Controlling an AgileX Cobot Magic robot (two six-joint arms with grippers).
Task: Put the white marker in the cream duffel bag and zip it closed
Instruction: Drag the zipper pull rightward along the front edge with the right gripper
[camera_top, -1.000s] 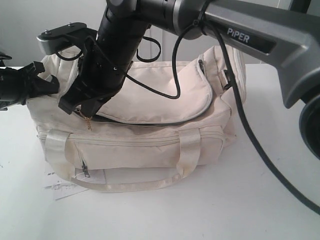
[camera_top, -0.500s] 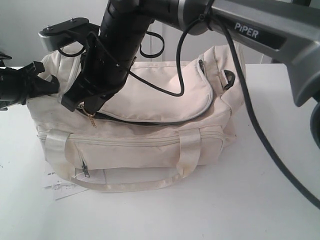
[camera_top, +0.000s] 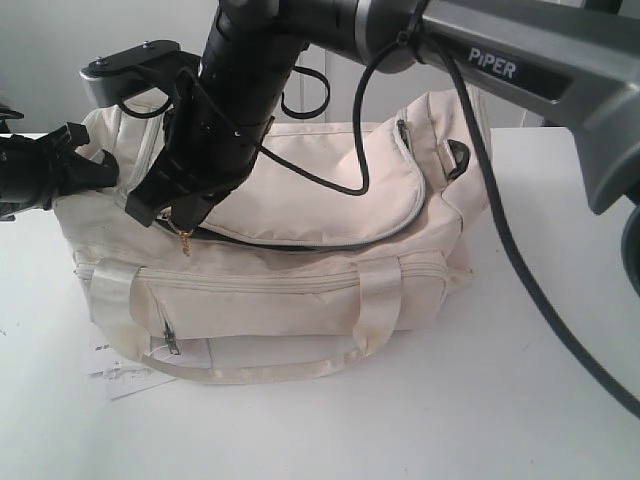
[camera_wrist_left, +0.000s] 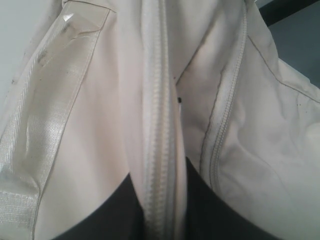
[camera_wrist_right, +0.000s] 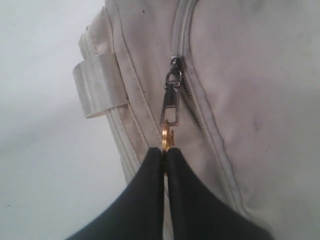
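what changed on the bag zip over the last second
The right end effector, shut on the gold clasp, drew it slightly rightward in the exterior view along the top zipper of the cream fabric duffel bag. The left end effector kept pinching the bag's left end; the bag stayed put.

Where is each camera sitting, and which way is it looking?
Exterior: off the arms, facing the long side of the bag on the table; both arms show, the right one reaching across the bag.
Left wrist: on the left arm, close against the bag's cloth; the left pincer shows, closed on a zip strip.
Right wrist: on the right arm, looking along the right pincer, shut on the gold clasp.
Shared: exterior and right wrist both show that clasp in the pincer.
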